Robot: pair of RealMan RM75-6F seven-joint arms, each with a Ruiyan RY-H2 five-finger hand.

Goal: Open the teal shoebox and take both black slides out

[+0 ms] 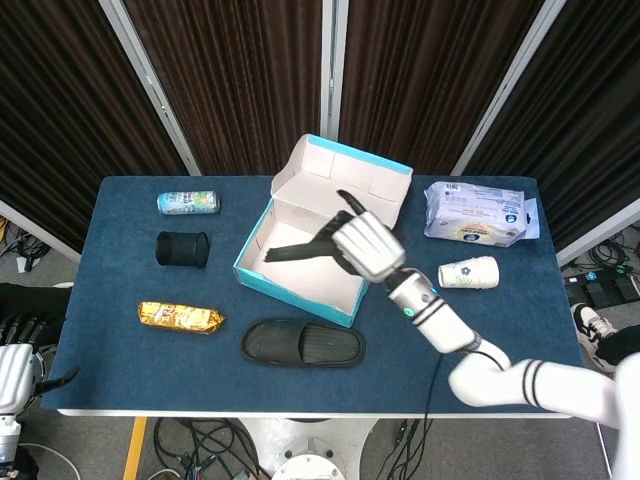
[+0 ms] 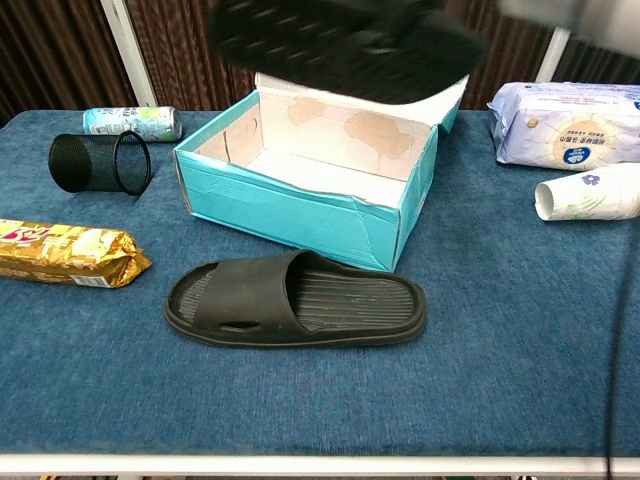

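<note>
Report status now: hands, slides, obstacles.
Right hand holds second slide above open shoebox. First slide on table. Left hand idle, off-table. Nothing blocking.

The right hand [image 1: 368,245] has a silvery grey shell and dark fingers [image 1: 345,203]; behind them, a glossy white arm [image 1: 520,385] carries black rings.

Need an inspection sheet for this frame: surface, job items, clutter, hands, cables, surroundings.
Surface: blue cloth-covered table.
Job items: teal cardboard shoebox open, inside bare; one black rubber slide on the table in front of it; second black slide held in the air above the box.
Clutter: drink can, black mesh cup, gold snack packet, white tissue pack, paper cup.
Hands: right hand holds the raised slide; left hand idle off the table's left edge.
Cables: bundle on the floor.
Surroundings: dark curtains.
</note>
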